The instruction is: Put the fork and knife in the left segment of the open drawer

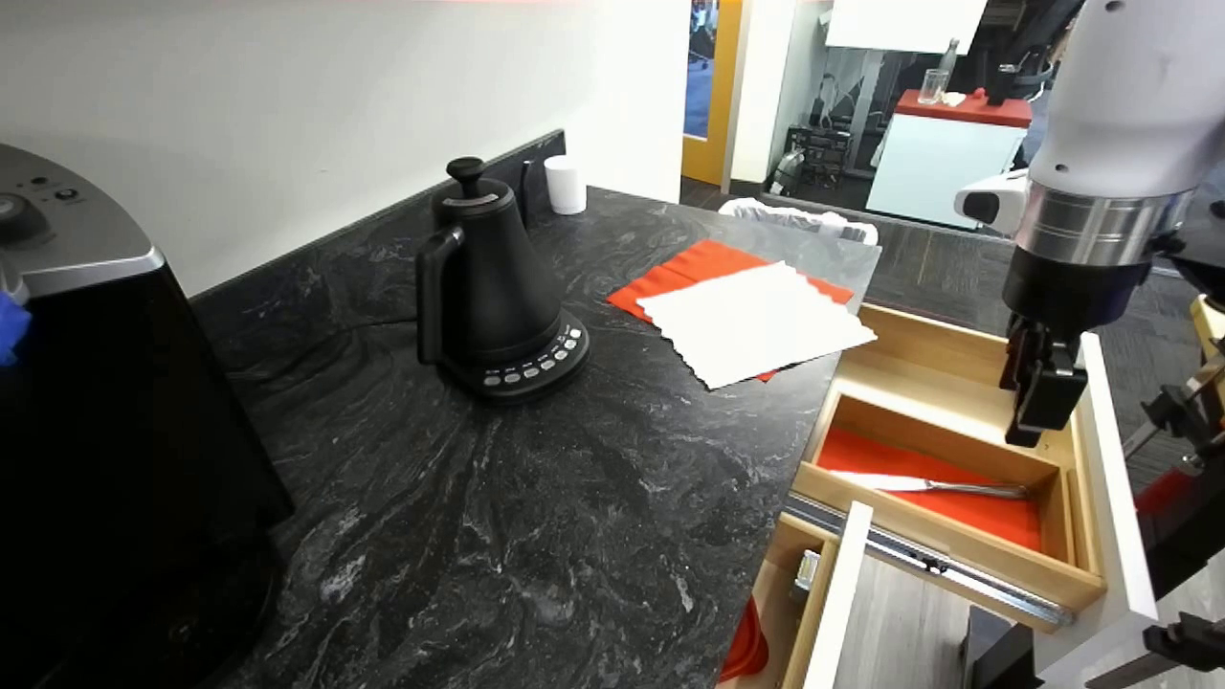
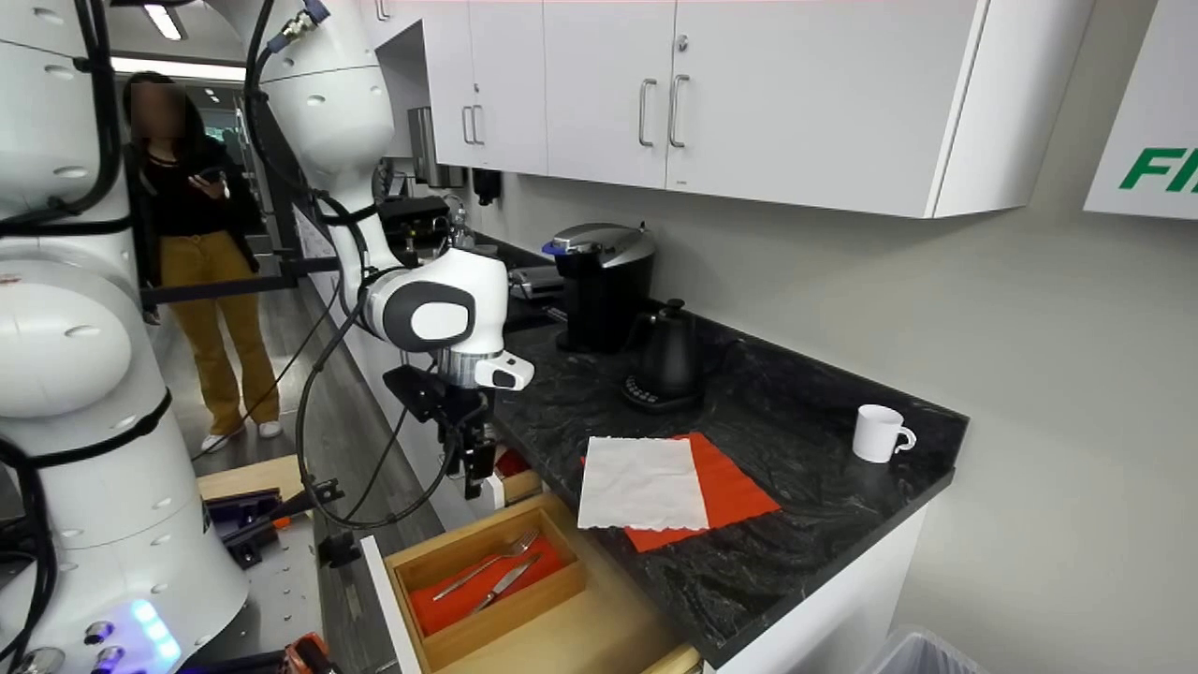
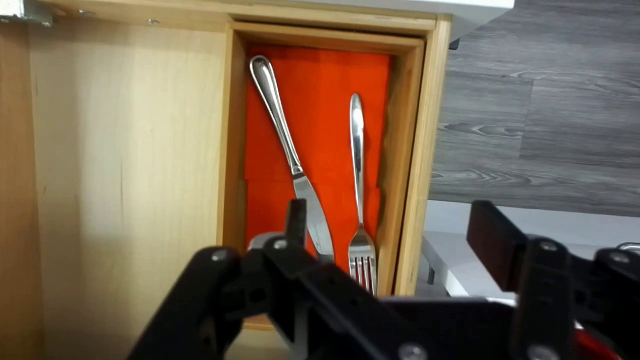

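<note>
Lifting the fingers straight up, spread and gripping nothing, looks the best way to finish, since fork and knife already lie side by side in the left segment and a sideways swing might knock the drawer.

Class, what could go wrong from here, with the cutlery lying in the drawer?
The open tool, if lowered, might strike the drawer's side wall: in the wrist view, its fingers appear to either side of it. A bump could slide the knife and fork together, since they lie apart, seemingly loose, in the red-lined segment.
</note>
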Available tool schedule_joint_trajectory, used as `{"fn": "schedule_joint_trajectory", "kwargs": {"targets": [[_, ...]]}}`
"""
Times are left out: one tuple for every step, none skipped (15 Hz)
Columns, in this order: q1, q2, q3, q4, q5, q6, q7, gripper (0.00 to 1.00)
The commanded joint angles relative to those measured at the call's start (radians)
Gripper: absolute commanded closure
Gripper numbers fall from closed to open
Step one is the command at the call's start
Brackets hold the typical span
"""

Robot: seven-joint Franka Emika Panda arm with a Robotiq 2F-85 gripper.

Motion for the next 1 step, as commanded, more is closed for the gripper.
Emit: {"fn": "schedule_joint_trajectory", "kwargs": {"targets": [[-0.026,0.0,0.022,0.001,-0.009,-0.002,0.006,0.11]]}}
